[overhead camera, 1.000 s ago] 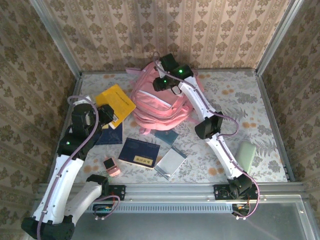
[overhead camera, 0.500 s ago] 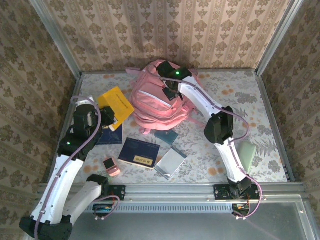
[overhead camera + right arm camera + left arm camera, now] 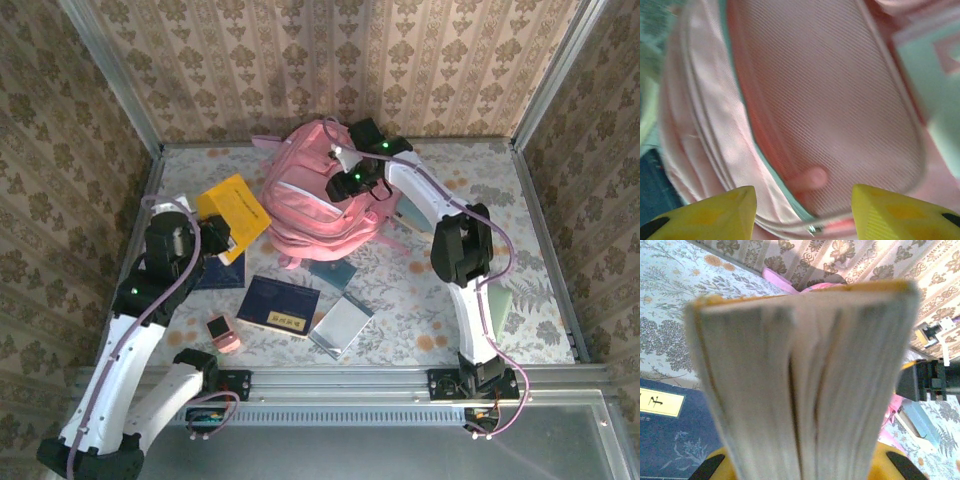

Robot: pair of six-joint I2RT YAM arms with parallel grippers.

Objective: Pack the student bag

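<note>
The student bag (image 3: 310, 205), a soft pink backpack, lies at the back middle of the table. My right gripper (image 3: 345, 183) hovers over its upper part. In the right wrist view its yellow fingers (image 3: 715, 210) stand open just above the bag (image 3: 830, 90), with a pink zip pull (image 3: 810, 178) between them and untouched. My left gripper (image 3: 215, 238) is left of the bag, shut on a yellow book (image 3: 233, 205) and holding it off the table. The book's page edge (image 3: 805, 380) fills most of the left wrist view, in front of the gripper (image 3: 800, 471).
Near the front lie a dark blue book (image 3: 279, 305), a grey notebook (image 3: 341, 325), a small teal book (image 3: 332, 274) and a small pink object (image 3: 224, 332). Another blue book (image 3: 222, 270) lies under the left arm. A pale green case (image 3: 497, 303) sits at the right. Metal rails edge the table.
My right gripper has come down from the bag's top edge onto its upper panel, and its jaws have opened wider. The left gripper still holds the yellow book, shifted slightly.
</note>
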